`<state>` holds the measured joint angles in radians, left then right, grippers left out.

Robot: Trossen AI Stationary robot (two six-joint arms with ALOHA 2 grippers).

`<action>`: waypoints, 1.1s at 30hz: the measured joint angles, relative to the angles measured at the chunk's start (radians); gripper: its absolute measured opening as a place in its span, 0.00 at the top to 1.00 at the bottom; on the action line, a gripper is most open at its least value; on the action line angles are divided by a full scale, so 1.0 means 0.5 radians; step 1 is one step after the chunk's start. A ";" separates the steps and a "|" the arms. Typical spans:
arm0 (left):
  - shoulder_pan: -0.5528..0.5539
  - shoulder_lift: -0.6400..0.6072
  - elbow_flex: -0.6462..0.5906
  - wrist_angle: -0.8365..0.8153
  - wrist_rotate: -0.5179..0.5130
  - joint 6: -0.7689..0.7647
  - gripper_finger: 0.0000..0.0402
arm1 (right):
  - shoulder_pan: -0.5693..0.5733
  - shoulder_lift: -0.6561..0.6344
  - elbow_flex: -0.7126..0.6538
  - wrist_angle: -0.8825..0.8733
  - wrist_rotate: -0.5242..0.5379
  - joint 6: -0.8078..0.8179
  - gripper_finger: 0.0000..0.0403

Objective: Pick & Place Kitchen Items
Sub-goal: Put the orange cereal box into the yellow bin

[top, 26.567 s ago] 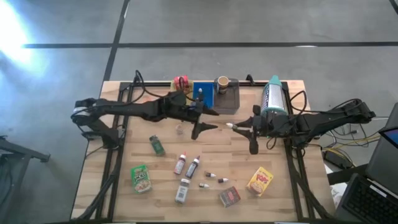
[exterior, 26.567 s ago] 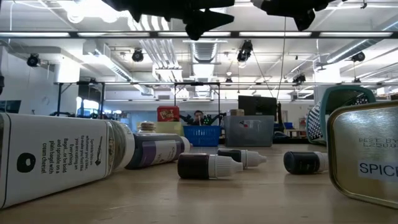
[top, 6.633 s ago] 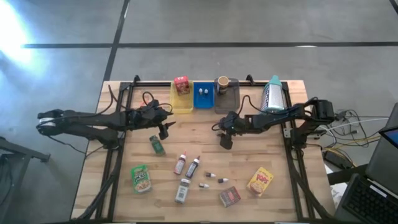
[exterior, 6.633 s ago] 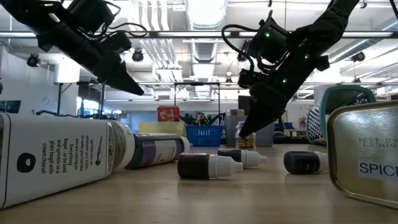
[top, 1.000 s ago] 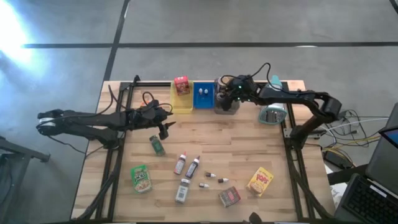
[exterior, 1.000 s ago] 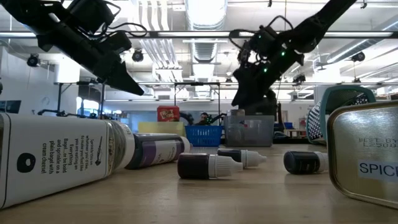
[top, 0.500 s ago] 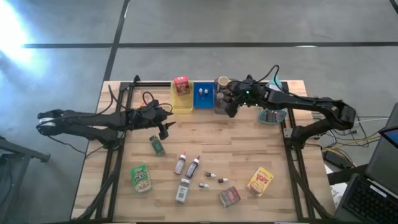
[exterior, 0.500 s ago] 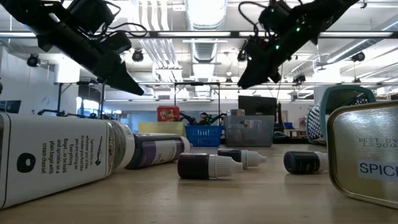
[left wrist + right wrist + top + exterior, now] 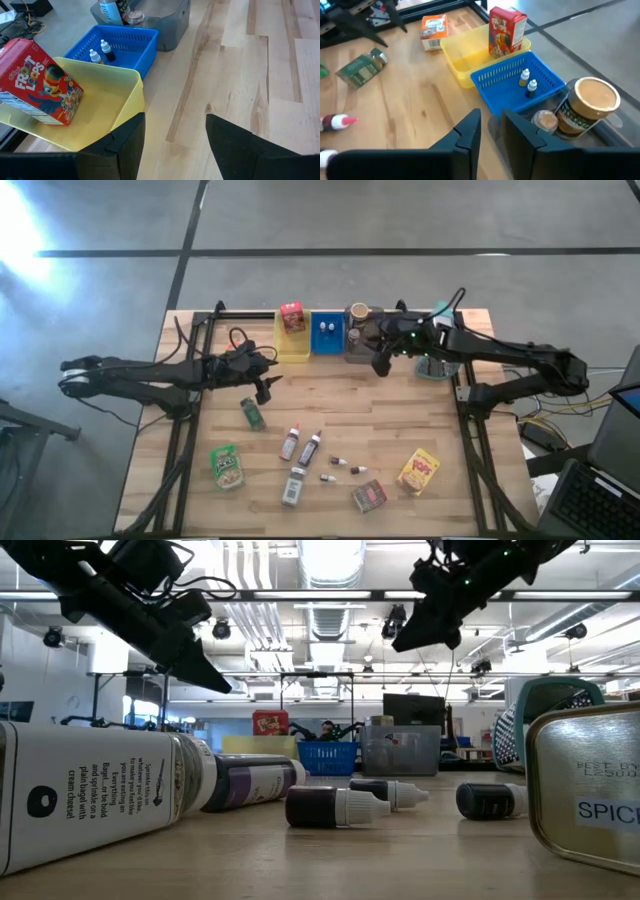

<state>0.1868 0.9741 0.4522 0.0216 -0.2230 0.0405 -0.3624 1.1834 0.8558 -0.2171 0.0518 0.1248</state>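
Right claw (image 9: 379,366) hovers empty beside grey tray (image 9: 366,347), fingers narrowly apart

Grey concrete floor (image 9: 400,220); open hall with bright ceiling lights (image 9: 330,555).

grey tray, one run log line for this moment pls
right gripper: empty, just off grey tray | tray: brown cup, small jar | left gripper: open, waiting above green jar

A red cereal box (image 9: 506,30) stands in the yellow tray (image 9: 465,67); the blue tray (image 9: 500,87) holds two white-capped vials (image 9: 528,83).
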 joint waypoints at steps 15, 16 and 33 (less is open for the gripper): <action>0.000 0.001 -0.001 0.122 0.000 -0.005 0.46 | 0.116 -0.125 0.000 -0.092 -0.014 -0.007 0.93; 0.000 0.000 0.000 0.181 -0.001 -0.017 0.46 | 0.130 -0.129 0.000 -0.096 -0.016 -0.004 0.93; 0.000 -0.002 0.002 0.277 -0.001 -0.036 0.46 | 0.491 -0.200 0.000 -0.248 -0.015 0.000 0.98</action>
<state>0.1867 0.9733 0.4530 0.1600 -0.2234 0.0227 -0.1169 1.0834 0.8558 -0.3409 0.0444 0.1250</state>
